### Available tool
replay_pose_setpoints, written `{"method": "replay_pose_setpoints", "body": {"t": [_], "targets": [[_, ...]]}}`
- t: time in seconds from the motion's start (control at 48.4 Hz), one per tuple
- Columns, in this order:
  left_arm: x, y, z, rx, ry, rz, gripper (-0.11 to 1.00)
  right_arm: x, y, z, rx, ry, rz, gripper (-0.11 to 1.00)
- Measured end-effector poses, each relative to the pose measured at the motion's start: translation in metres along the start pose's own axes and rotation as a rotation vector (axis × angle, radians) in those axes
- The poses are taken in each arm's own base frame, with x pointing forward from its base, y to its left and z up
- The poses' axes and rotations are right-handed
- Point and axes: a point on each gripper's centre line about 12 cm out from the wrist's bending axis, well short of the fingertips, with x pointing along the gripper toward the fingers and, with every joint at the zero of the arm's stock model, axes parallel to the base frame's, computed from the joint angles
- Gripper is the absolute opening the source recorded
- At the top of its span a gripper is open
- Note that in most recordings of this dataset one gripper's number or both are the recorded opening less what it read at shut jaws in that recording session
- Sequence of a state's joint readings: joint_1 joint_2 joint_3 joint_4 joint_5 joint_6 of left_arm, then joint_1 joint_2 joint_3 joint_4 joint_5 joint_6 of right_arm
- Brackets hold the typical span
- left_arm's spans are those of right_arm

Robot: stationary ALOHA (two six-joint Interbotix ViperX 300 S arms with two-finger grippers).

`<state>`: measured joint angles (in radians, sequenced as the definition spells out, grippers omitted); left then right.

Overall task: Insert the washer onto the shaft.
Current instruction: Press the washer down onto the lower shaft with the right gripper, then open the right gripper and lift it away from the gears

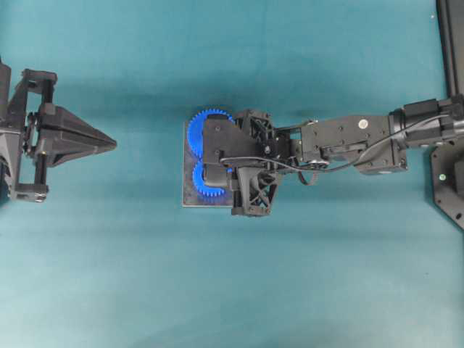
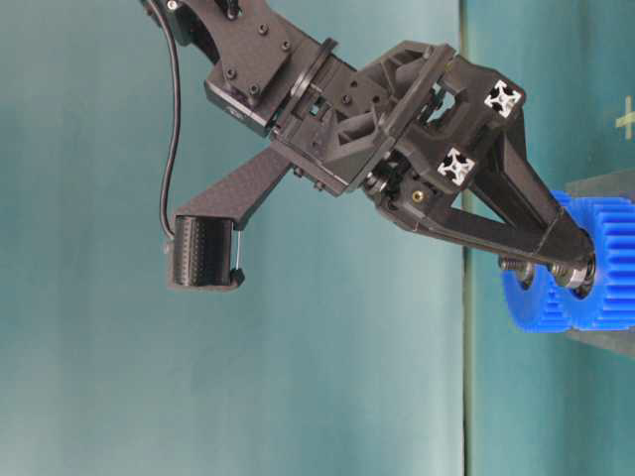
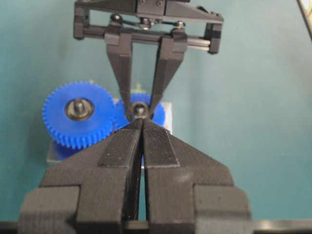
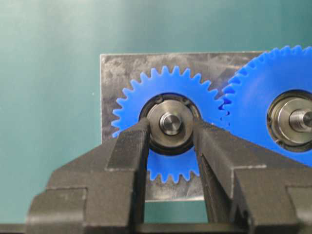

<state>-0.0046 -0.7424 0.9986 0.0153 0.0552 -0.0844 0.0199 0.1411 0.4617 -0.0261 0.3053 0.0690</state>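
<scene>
Black ribbed fingers of the right gripper fill the foreground of its wrist view, standing partly apart on either side of a silver washer. That washer sits at the hub of the smaller blue gear, ringing the end of the shaft at its centre; whether the fingers press on the washer or merely flank it cannot be told, though both tips lie at its rim.

Just beside it, teeth meshed, the larger blue gear carries its own steel hub and shaft end. Both gears rest on a grey metal plate lying on the teal table.

Seen from overhead, the right gripper reaches in from the right and covers most of the plate, with the larger gear and the smaller gear showing around its body. At table level, the same gripper angles down with its tips at the gears' faces.

Well apart, at the left edge of the overhead view, the left gripper hangs over bare table with its jaws pressed together and nothing between them. Its wrist camera looks across its closed fingers toward the gears and the right gripper working at the smaller one.
</scene>
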Motion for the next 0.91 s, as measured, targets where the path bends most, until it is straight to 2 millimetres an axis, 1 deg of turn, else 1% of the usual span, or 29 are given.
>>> {"method": "replay_pose_setpoints", "body": {"t": [0.041,0.083,0.124,0.207,0.248,0.269,0.372,0.455,0.682,0.909], "targets": [[0.000,0.000,0.000,0.000,-0.002,0.000,0.00,0.000,0.000,0.001,-0.002,-0.002,0.000,0.33],[0.000,0.000,0.000,0.000,-0.002,0.000,0.00,0.000,0.000,0.001,0.000,-0.002,0.000,0.39],[0.000,0.000,0.000,-0.002,-0.002,0.000,0.00,0.000,-0.002,0.002,0.005,-0.005,-0.002,0.53],[0.000,0.000,0.000,0.000,-0.002,0.000,0.00,-0.001,-0.004,0.004,0.006,-0.011,-0.005,0.77],[0.000,0.000,0.000,0.002,-0.002,0.000,0.00,-0.001,-0.005,0.005,0.008,-0.013,-0.007,0.86],[0.000,0.000,0.000,0.002,0.000,0.000,0.00,-0.001,-0.006,0.005,0.009,-0.014,-0.008,0.87],[0.000,0.000,0.000,0.002,-0.002,0.000,0.00,-0.001,-0.006,0.007,0.004,-0.026,-0.008,0.79],[0.000,0.000,0.000,0.002,-0.002,0.000,0.00,-0.002,-0.006,0.008,-0.004,-0.032,-0.007,0.76],[0.001,0.000,-0.001,0.003,0.003,0.000,0.00,-0.007,-0.006,0.010,-0.006,-0.045,-0.008,0.75],[0.004,-0.002,-0.004,0.012,0.022,-0.006,0.00,-0.026,-0.016,0.007,0.013,-0.068,-0.023,0.75]]}}
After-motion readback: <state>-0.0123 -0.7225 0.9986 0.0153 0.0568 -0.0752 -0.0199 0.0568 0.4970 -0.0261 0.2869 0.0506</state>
